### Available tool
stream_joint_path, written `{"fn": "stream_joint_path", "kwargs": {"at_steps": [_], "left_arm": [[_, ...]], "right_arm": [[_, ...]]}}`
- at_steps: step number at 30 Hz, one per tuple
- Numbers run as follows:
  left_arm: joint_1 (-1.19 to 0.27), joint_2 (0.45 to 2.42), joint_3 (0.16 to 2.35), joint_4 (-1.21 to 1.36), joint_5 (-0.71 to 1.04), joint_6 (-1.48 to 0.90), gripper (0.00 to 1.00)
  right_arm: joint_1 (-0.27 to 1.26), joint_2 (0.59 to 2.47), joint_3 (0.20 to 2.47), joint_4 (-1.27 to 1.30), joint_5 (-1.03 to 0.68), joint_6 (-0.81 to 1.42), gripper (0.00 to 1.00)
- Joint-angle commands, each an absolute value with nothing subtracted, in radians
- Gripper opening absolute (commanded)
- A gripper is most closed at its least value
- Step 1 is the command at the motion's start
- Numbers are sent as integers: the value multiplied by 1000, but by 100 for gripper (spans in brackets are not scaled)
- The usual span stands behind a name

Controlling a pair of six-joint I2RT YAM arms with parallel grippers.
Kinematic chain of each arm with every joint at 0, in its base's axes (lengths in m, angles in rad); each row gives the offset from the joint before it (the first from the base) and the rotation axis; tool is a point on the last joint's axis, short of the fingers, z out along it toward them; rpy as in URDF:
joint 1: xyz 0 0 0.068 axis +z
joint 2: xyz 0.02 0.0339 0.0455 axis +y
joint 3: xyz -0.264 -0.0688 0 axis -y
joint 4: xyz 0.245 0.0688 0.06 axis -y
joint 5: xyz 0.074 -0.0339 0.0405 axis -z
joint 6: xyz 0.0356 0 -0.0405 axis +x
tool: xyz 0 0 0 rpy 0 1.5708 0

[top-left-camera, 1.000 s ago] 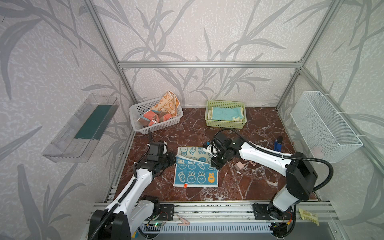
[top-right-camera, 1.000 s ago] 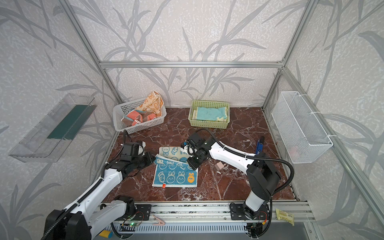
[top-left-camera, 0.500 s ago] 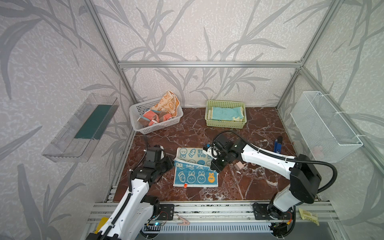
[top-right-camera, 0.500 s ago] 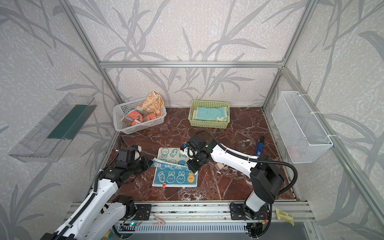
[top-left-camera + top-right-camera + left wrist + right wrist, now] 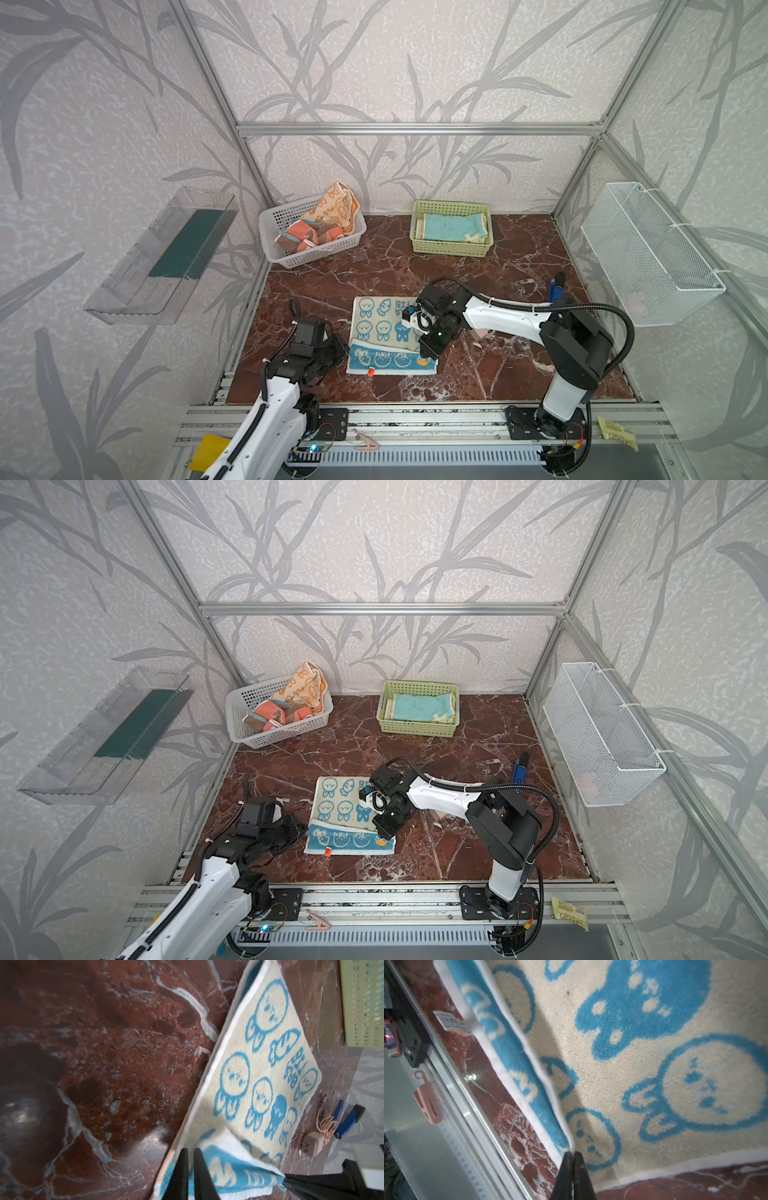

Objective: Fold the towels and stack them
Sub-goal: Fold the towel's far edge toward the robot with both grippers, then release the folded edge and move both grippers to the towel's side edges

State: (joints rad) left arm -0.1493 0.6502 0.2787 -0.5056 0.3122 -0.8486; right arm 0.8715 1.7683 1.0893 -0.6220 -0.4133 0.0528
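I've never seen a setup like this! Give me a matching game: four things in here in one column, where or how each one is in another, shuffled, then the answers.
Things
1. cream terry towel with blue bunnies
2. white perforated plastic basket
3. green perforated plastic basket
4. white wire mesh basket

Places or states
A. hangs on a side wall
B. holds a folded turquoise cloth
C. lies on the red marble tabletop, near edge folded over
D. holds crumpled orange and coral cloths

Pairs: 1-C, 2-D, 3-B, 4-A
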Motion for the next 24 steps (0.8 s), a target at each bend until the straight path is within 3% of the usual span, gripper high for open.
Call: {"fn": "stream_joint_path", "kwargs": {"at_steps": [1, 4, 7, 11, 24], "left_arm": [[-145, 590, 270, -524, 241, -888, 24], [-145, 546, 282, -534, 217, -888, 27], [-144, 540, 305, -522, 184, -875, 27], [-148, 643, 353, -452, 201, -821, 27], [-362, 1356, 685, -393, 233, -571, 28]], "right_arm": [[870, 1761, 1070, -734, -398, 15, 22], [871, 1730, 1087, -778, -409, -9, 40], [871, 1686, 1097, -798, -418, -21, 46], [870, 1666, 1109, -795, -410, -3, 47], [856, 1819, 1243, -675, -365, 144, 45]]}}
